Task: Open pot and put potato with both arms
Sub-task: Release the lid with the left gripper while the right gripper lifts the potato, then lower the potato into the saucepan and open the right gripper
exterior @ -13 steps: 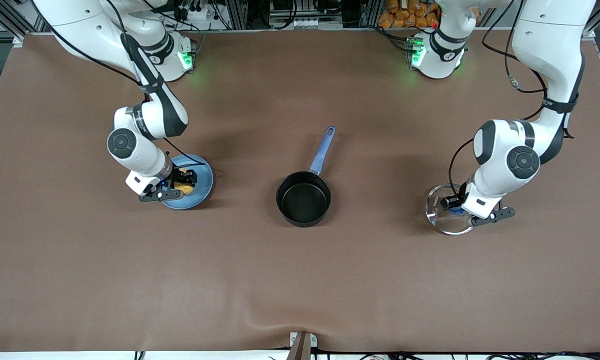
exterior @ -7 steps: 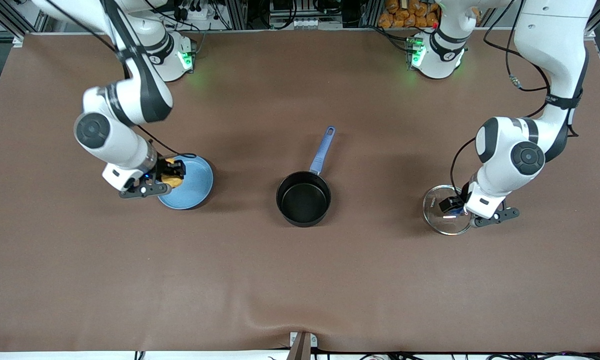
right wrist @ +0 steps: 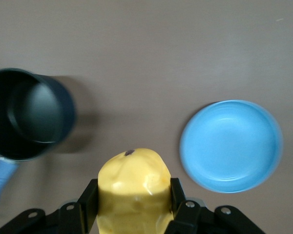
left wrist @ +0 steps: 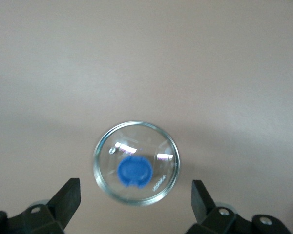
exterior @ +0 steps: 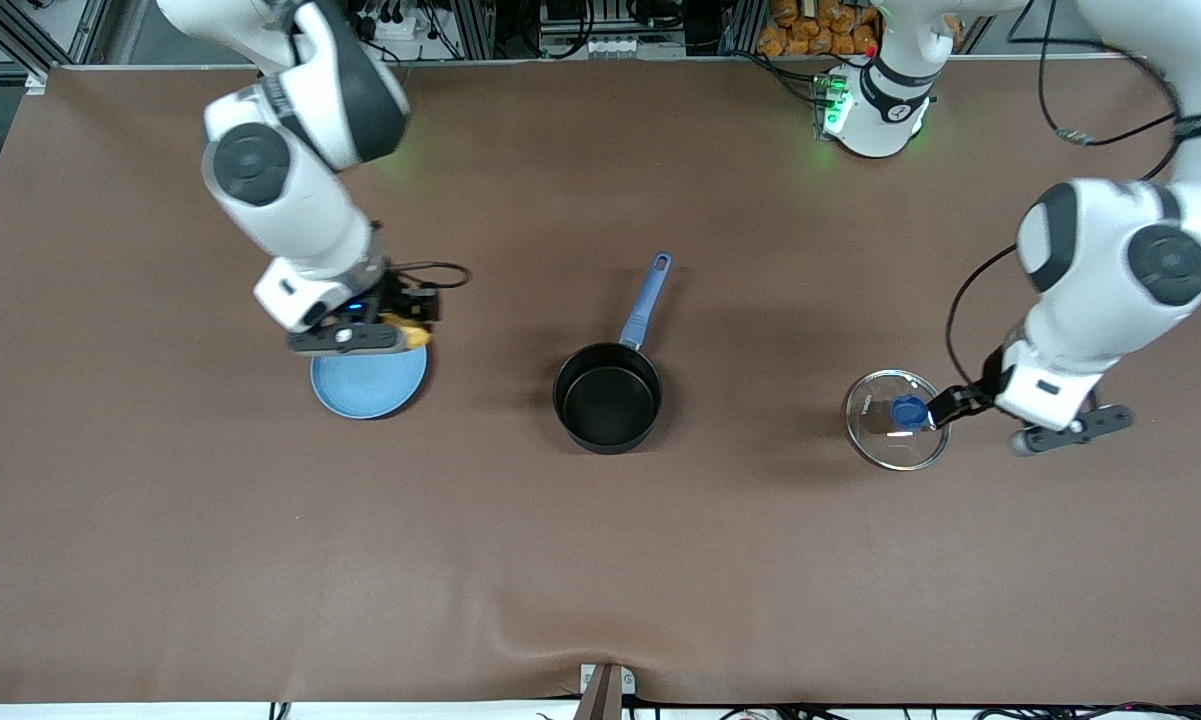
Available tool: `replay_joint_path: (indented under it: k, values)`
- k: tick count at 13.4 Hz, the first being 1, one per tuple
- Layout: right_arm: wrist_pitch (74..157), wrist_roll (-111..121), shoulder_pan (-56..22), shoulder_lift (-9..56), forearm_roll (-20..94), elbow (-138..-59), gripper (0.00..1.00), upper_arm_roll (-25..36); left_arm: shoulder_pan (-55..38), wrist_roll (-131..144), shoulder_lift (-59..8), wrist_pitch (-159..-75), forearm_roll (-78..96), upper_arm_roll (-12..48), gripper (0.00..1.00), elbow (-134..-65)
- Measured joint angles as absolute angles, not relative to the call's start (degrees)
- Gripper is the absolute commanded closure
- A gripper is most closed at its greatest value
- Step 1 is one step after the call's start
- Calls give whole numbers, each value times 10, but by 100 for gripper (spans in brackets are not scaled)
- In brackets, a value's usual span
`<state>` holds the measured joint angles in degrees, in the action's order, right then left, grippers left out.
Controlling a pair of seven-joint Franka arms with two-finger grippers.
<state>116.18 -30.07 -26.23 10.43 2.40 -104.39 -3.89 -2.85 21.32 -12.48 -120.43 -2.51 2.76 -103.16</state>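
With the lid (exterior: 897, 433) off beside your spread, waiting left gripper (left wrist: 136, 202), your right gripper (right wrist: 133, 201) pinched the potato (right wrist: 133, 192) above the plate's (exterior: 368, 384) edge; carrying it to the open pot (exterior: 608, 398) seemed next.

Plenty of open table, only three things in the way

The pot (exterior: 608, 397) sits mid-table with nothing in it and its mouth uncovered, handle (exterior: 645, 302) pointing toward the arm bases. The blue plate (exterior: 368, 383) lies toward the right arm's end, well apart from the pot, with bare brown table (exterior: 600, 560) between them. The glass lid (exterior: 896, 433) lies flat toward the left arm's end, also well apart. The whole strip nearer the front camera is open.
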Motion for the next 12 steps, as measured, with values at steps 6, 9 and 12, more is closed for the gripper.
replay_joint_path:
  k: [6, 9, 12]
  values:
    - [1176, -450, -407, 300, 23, -843, 100, -4, -30, 213, -113, -1013, -25, 37, 0, -875]
    - [1224, -466, -441, 383, 23, -784, 100, 22, -29, 198, -113, -1010, -25, 38, 0, -865]
    - [1273, -477, -452, 433, 23, -772, 100, 24, -29, 185, -109, -1010, -24, 38, 0, -854]
